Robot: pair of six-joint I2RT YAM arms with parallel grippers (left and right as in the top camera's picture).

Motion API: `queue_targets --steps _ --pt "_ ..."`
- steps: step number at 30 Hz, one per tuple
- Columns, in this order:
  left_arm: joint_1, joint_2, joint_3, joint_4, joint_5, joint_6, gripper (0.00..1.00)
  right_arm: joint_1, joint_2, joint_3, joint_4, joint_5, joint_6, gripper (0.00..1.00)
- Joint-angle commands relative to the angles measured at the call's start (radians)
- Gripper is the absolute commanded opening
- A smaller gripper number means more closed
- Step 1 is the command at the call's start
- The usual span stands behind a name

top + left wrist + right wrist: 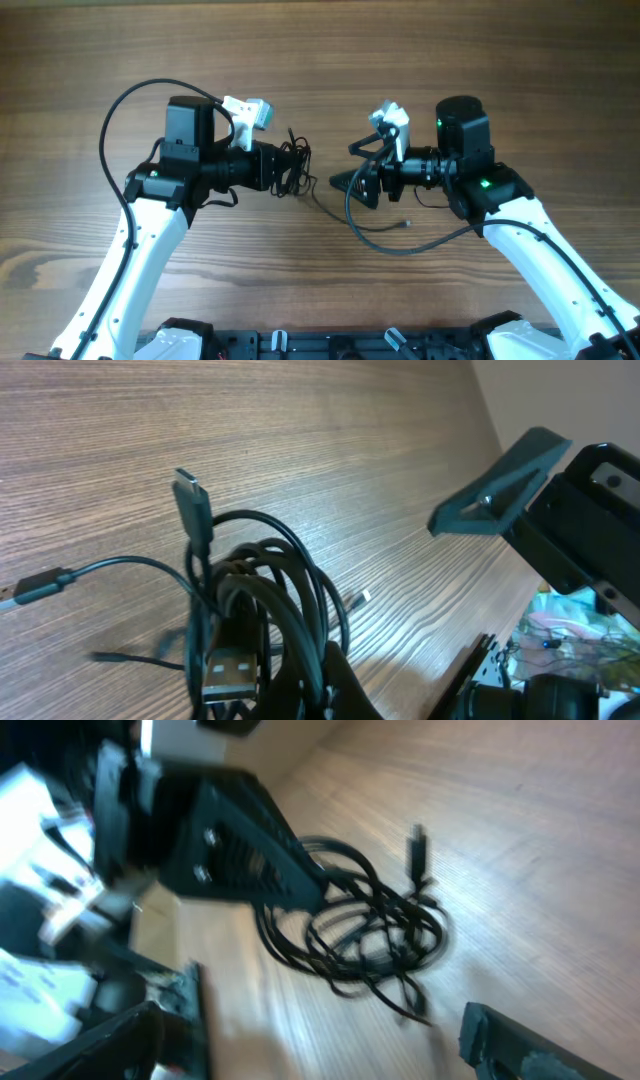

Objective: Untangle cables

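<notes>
A tangle of black cables (293,166) hangs from my left gripper (282,168), which is shut on it well above the wooden table. In the left wrist view the bundle (255,610) shows a USB plug (228,672) and a smaller plug (192,500) sticking up. My right gripper (352,182) is open and empty, facing the bundle from the right, a short gap away. In the right wrist view the tangle (365,925) lies between and beyond the spread fingers (330,1040). A loose cable end with a small plug (404,224) lies on the table below the right gripper.
The wooden table (320,290) fills the view. Each arm's own black lead loops beside it: left (110,120), right (400,245). The right gripper's finger (500,490) shows in the left wrist view, the left gripper (230,840) in the right wrist view.
</notes>
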Motion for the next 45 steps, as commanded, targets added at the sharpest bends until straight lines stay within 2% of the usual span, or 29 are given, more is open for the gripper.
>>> queue_targets --steps 1,4,6,13,15,16,17,18,22,24,29,34,36,39,41,42,44,45 --pt "-0.042 -0.008 0.001 0.024 0.007 -0.032 0.04 0.069 0.029 0.018 0.037 0.093 0.334 0.88" --pt "-0.074 -0.008 0.001 0.037 0.008 -0.032 0.04 0.125 0.060 0.018 0.033 0.306 0.499 0.67" --pt "-0.083 -0.008 0.001 0.042 0.008 -0.032 0.04 0.153 0.090 0.018 0.035 0.397 0.584 0.62" --pt "-0.082 -0.010 0.001 0.083 0.047 -0.084 0.04 0.206 0.226 0.018 0.079 0.420 0.712 0.59" --pt "-0.082 -0.014 0.001 0.119 0.113 -0.084 0.04 0.217 0.274 0.018 0.126 0.402 0.715 0.38" --pt "-0.082 -0.018 0.001 0.132 0.137 -0.084 0.04 0.217 0.286 0.018 0.138 0.402 0.715 0.18" --pt "-0.082 -0.020 0.001 0.138 0.146 -0.084 0.04 0.217 0.296 0.018 0.144 0.403 0.712 0.05" --pt "-0.082 -0.027 0.001 0.143 0.146 -0.084 0.04 0.212 0.301 0.018 0.141 0.413 0.705 0.04" --pt "-0.027 -0.071 0.001 0.123 0.131 -0.084 0.04 0.140 0.277 0.018 0.060 0.435 0.663 0.04" --pt "0.041 -0.109 0.001 0.082 0.080 -0.084 0.04 0.077 0.246 0.018 -0.022 0.458 0.644 0.04" --pt "0.252 -0.194 0.001 -0.013 -0.028 -0.089 0.04 -0.093 0.161 0.018 -0.204 0.473 0.489 0.04" --pt "0.428 -0.215 0.001 -0.054 -0.027 -0.205 0.04 -0.170 0.096 0.018 -0.264 0.423 0.349 0.04" --pt "0.457 -0.210 0.001 -0.075 -0.026 -0.219 0.04 -0.170 0.082 0.018 -0.234 0.339 0.288 0.04" --pt "0.452 -0.203 0.001 -0.108 -0.021 -0.219 0.17 -0.166 0.079 0.018 -0.128 0.038 0.091 0.04" --pt "0.428 -0.198 0.001 -0.114 0.011 -0.219 0.29 -0.156 0.079 0.018 -0.049 -0.190 -0.053 0.05" --pt "0.417 -0.197 0.001 -0.111 0.026 -0.219 0.34 -0.152 0.079 0.018 -0.024 -0.246 -0.097 0.10" --pt "0.386 -0.196 0.001 -0.101 0.051 -0.218 0.53 -0.142 0.080 0.018 -0.011 -0.246 -0.150 0.54" --pt "0.375 -0.196 0.001 -0.101 0.053 -0.219 0.62 -0.140 0.080 0.018 -0.011 -0.220 -0.149 0.64"
